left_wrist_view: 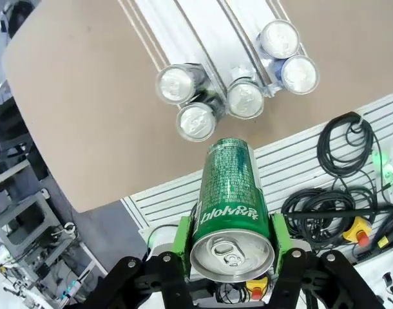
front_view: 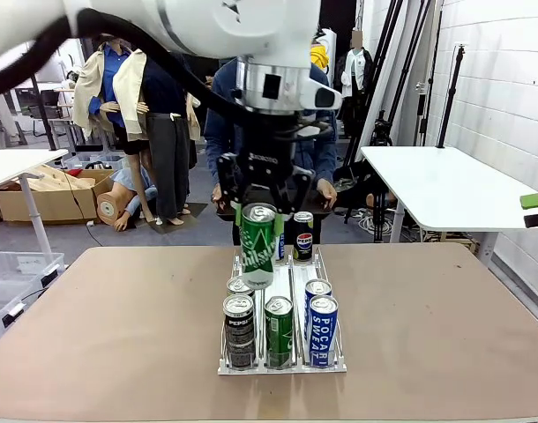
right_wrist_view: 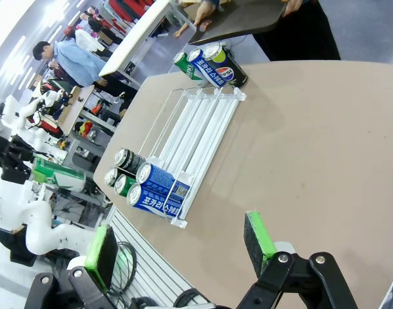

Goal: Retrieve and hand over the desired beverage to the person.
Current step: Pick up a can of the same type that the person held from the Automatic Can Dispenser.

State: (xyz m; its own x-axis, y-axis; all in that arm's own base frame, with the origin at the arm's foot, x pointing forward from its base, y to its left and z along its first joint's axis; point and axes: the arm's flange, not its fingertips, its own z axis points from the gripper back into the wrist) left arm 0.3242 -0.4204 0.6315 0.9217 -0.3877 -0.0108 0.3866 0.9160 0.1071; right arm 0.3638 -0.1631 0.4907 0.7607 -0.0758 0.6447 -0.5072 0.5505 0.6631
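We log: left gripper pinching green can above rack | right gripper spread wide over table.

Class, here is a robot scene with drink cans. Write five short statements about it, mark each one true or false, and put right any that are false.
1. The left fingers grip a green can above the rack. True.
2. The right fingers are shut on a blue can. False: they are open and hold nothing.
3. Two blue cans stand at the rack's end nearer the robot. True.
4. The rack sits on the floor. False: it sits on the brown table.
5. The person holds a dark tray at the far side. True.
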